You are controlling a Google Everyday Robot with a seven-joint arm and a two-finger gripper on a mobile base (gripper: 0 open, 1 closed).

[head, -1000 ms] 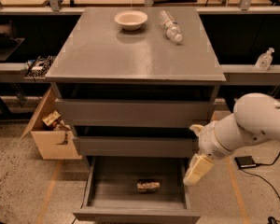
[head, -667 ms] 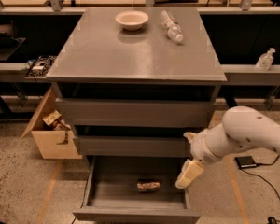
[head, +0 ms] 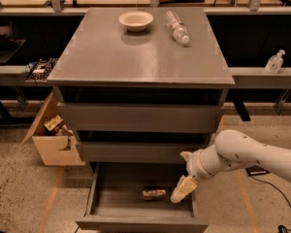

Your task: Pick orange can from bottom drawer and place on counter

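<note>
The orange can lies on its side on the dark floor of the open bottom drawer, near the middle. My gripper hangs over the right part of the drawer, just right of the can and slightly above it, not touching it. The white arm reaches in from the right. The counter is the grey top of the cabinet, above the two shut upper drawers.
A cream bowl and a clear plastic water bottle lie at the back of the counter. An open cardboard box stands on the floor left of the cabinet. A sanitizer bottle sits on the right shelf.
My gripper has moved left and down, from outside the drawer's right edge to over the drawer close to the can. The can has not moved.
</note>
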